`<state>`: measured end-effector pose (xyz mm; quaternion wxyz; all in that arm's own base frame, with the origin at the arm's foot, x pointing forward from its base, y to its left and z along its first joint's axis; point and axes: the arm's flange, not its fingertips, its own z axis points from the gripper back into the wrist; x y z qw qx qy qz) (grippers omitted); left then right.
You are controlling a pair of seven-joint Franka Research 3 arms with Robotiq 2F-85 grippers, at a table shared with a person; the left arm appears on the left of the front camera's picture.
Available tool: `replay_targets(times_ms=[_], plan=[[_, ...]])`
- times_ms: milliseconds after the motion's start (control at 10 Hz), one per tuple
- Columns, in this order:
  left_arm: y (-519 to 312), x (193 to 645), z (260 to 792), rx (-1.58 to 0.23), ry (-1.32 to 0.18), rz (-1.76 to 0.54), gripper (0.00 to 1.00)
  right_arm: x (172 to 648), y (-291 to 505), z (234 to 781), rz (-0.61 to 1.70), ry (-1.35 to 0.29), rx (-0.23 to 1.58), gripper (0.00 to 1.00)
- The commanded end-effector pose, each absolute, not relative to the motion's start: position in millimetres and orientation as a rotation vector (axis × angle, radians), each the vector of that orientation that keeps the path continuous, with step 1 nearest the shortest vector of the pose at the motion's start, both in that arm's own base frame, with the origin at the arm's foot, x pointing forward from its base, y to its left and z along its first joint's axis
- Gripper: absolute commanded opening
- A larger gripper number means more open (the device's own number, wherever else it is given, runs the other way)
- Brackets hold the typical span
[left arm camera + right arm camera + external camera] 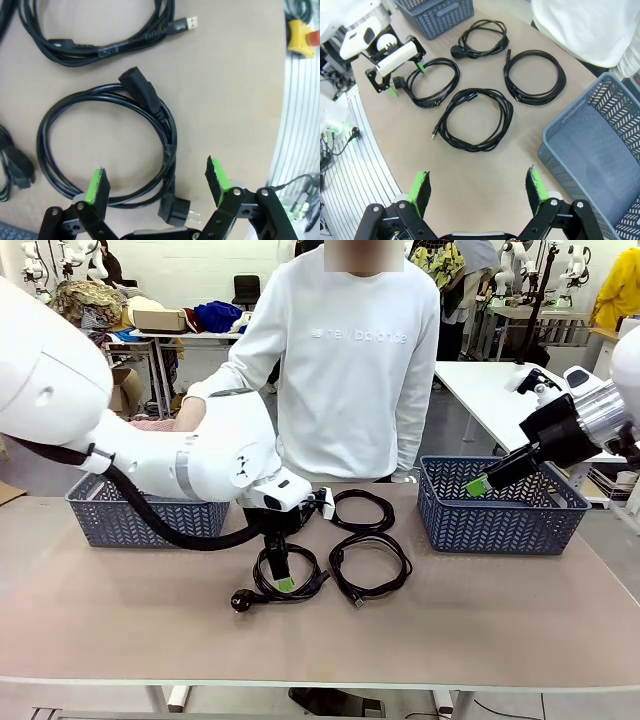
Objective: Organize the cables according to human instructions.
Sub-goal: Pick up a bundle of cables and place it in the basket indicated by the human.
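now left gripper [156,171] wide over flat cable coil [168,133], plug [176,212] leftward; right gripper [478,181] wide

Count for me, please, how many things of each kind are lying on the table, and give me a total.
Coiled thin black cables: 4
Blue-grey plastic lattice baskets: 2
Total: 6
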<state>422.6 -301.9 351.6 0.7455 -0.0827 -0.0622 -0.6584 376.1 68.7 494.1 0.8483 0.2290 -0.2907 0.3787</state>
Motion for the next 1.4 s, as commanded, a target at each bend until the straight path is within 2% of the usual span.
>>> replay_targets(times_ms=[0,1300], plan=[[-319,429,348,-0.118,-0.115,-1.434,1.0,380,67,494,0.814,-0.628,0.503,1.0],[-324,407,314,-0.096,-0.019,-1.442,1.0,380,67,494,0.814,-0.628,0.503,1.0]])
